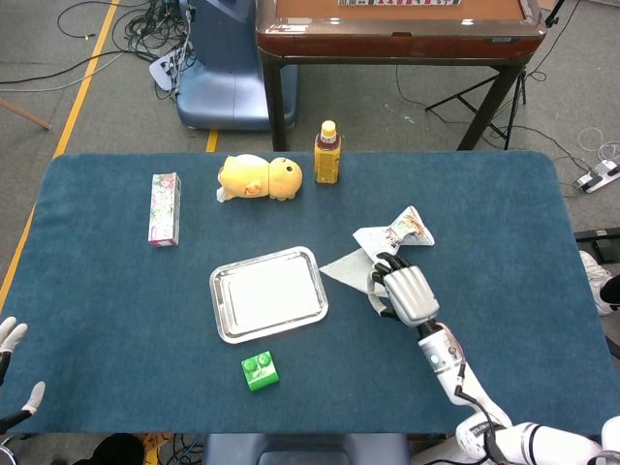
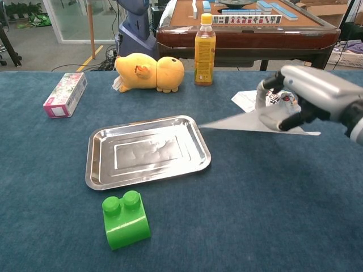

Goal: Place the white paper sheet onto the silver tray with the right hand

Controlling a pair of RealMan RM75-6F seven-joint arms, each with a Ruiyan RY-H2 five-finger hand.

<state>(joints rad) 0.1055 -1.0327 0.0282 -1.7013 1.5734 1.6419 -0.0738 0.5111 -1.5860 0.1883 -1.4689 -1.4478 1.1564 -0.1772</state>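
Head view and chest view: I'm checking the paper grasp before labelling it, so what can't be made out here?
- Chest view: the right hand hides its contact with the white paper sheet.
- Head view: the sheet is mostly under the hand.
- Left hand: cut off by the frame edge.
- Snack bag: print too small.

Robot lab, floor cables (image 1: pixel 145 29), mahjong table (image 1: pixel 397 29)

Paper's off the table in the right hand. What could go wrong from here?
The right hand pinches the paper sheet at one end only, so it may slip or droop.
The free corner points at the tray rim and might catch there.
The snack bag sits close behind and could get nudged.
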